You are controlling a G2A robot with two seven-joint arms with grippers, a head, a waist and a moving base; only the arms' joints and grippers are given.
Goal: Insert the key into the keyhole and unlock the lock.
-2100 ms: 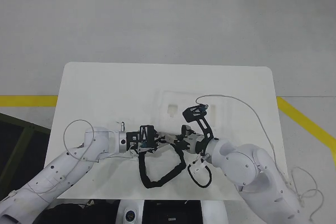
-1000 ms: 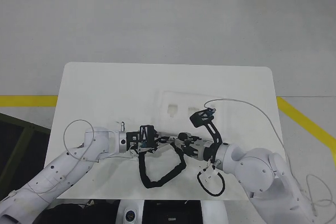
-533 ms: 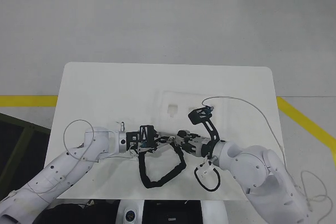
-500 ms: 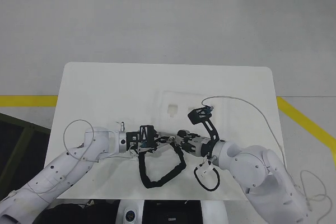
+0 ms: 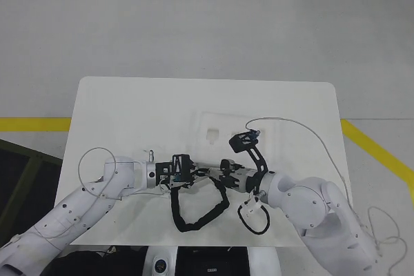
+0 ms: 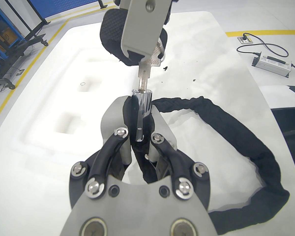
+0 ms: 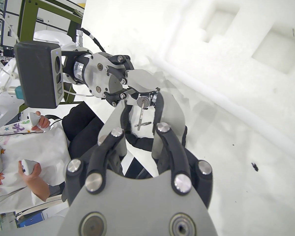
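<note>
Grey floor [image 5: 193, 34], yellow-lined, surrounds the white counter [image 5: 124, 110]; foam tray [image 5: 214, 127] beside the lock [image 6: 142, 99], which the left gripper [image 6: 139, 116] clamps; right gripper [image 7: 141, 106] spread around the inserted key [image 6: 143, 79].

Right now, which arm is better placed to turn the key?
Right, probably: the right gripper straddles the key, whose blade sits in the keyhole, so it need only close and twist. The left gripper clamps the lock.

Silver key [image 6: 144, 79] tip in chrome lock [image 6: 143, 102] cyl.
</note>
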